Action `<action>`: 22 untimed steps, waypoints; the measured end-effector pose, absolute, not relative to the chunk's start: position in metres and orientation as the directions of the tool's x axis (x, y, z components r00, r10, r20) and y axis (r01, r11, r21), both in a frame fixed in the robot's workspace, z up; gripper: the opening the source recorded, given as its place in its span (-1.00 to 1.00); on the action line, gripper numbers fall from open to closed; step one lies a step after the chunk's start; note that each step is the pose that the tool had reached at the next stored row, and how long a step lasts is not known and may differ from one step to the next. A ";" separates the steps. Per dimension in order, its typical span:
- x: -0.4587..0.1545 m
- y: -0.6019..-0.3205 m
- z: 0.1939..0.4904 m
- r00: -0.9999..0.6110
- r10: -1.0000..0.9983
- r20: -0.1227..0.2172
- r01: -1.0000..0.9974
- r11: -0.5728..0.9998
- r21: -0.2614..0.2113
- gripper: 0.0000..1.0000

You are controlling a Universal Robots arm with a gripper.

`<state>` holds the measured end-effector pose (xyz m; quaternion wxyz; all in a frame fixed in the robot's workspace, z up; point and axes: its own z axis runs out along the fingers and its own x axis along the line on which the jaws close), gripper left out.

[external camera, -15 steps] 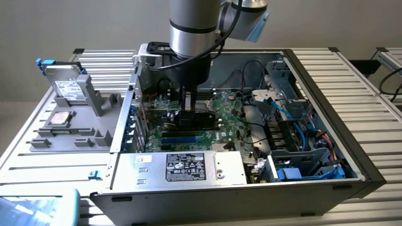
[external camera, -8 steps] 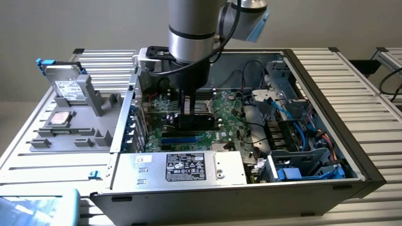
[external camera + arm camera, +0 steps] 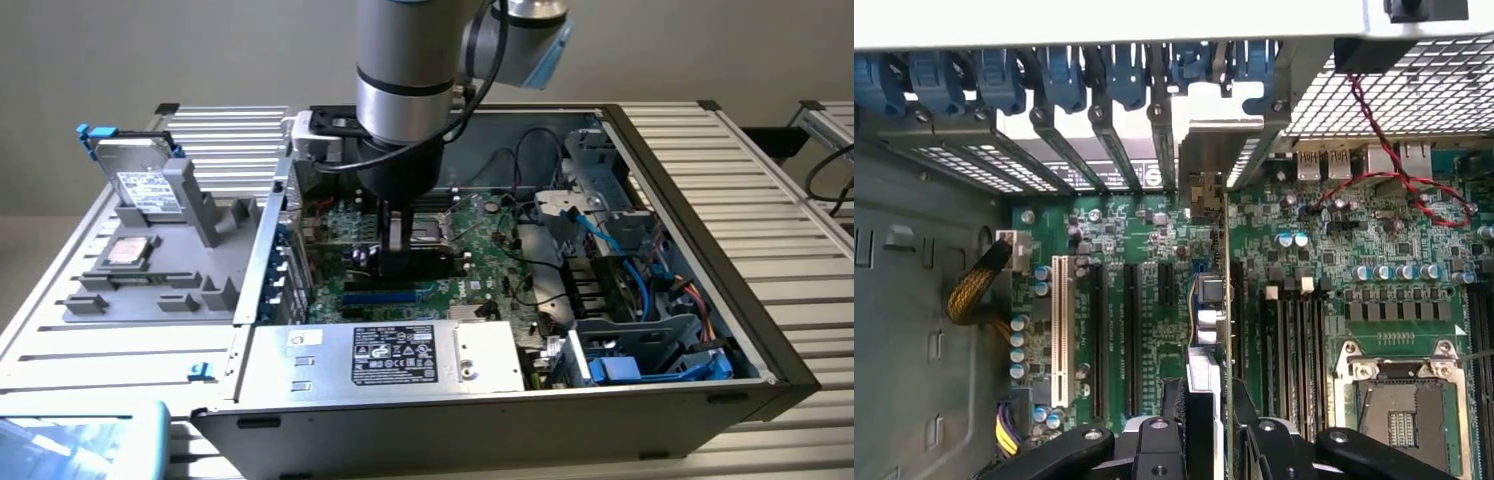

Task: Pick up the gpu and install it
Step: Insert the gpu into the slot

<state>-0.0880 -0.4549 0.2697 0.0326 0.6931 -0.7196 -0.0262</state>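
While the hand (image 3: 1210, 445) is clamped on the gpu (image 3: 1211, 300), held on edge over the motherboard slots (image 3: 1132, 320), installing looks the step in hand; seating calls for its edge square over one slot, bracket at the rear opening. The wrist view shows that alignment (the exterior view shows instead the arm (image 3: 400, 80) reaching into the open case (image 3: 534, 135)).

Robotics lab/workshop, prob. an assembly test cell: UR arm (image 3: 407, 90) over opened PC case (image 3: 467, 435) on slatted alu bench (image 3: 747, 180), grey parts fixture (image 3: 147, 300) beside it, plain wall (image 3: 160, 50) behind.
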 end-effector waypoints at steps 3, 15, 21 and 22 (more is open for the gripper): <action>-0.089 -0.456 0.269 -0.037 -0.999 0.007 -0.996 0.038 0.083 -0.44; -0.089 -0.460 0.261 -0.037 -0.999 -0.011 -0.996 0.036 0.084 -0.44; -0.093 -0.461 0.259 -0.037 -0.999 -0.023 -0.996 0.035 0.084 -0.44; -0.093 -0.462 0.259 -0.037 -0.999 -0.024 -0.996 0.035 0.084 -0.44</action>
